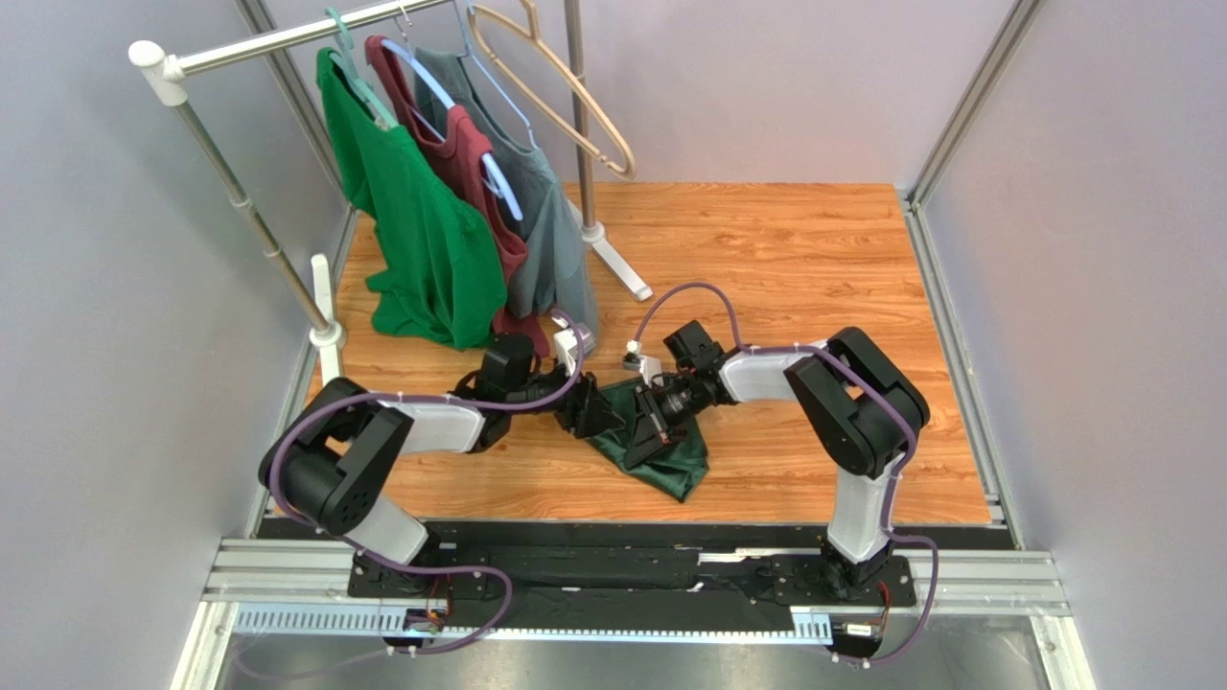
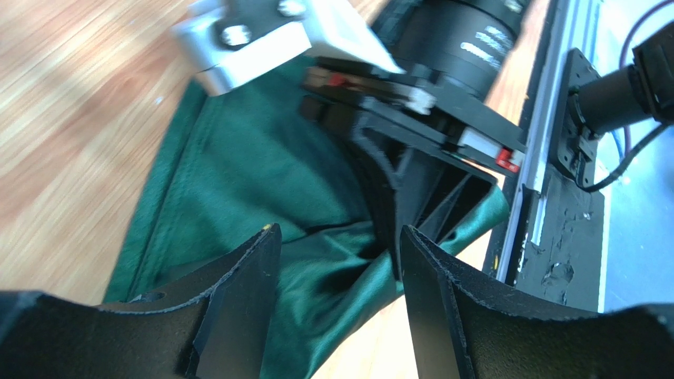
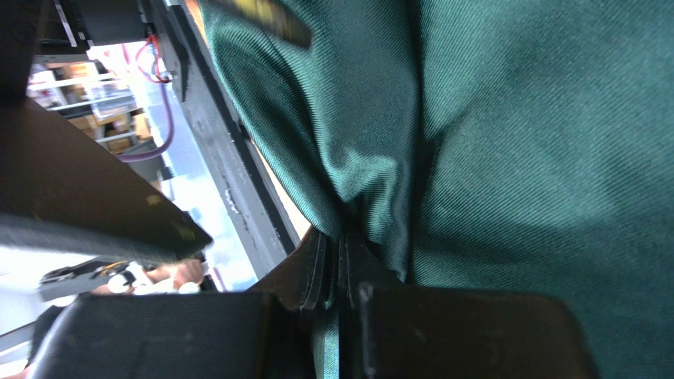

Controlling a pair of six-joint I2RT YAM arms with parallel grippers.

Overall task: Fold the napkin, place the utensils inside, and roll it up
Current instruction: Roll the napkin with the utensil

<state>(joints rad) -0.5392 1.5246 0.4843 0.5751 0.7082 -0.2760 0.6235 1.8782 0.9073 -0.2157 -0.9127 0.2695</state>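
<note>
While both arms are reaching in over the middle of the light-brown wood-grain desk, the large dark forest-green cloth napkin is lying crumpled between them, one corner pointing toward the near edge. The right arm's black fingers are pressing together on a fold of that napkin. The right wrist camera is showing the cloth pinched tight between them, with the shiny weave draping away above and to the side. And the left arm's black fingers are standing apart, gripping nothing, with rumpled green cloth showing through the gap between them. From the left wrist camera, the right arm's fingers are dipping down into the folds just ahead, and the napkin's hemmed edge is running flat along the wood on the left. From above, the two sets of fingers are sitting just beside each other at the left edge of the cloth, and whether the left pair is touching it is hard to tell.

Off at the far left corner, a white-and-silver metal clothes rack is carrying a bright green shirt, a maroon shirt, a grey-green shirt and an empty tan wooden hanger.
</note>
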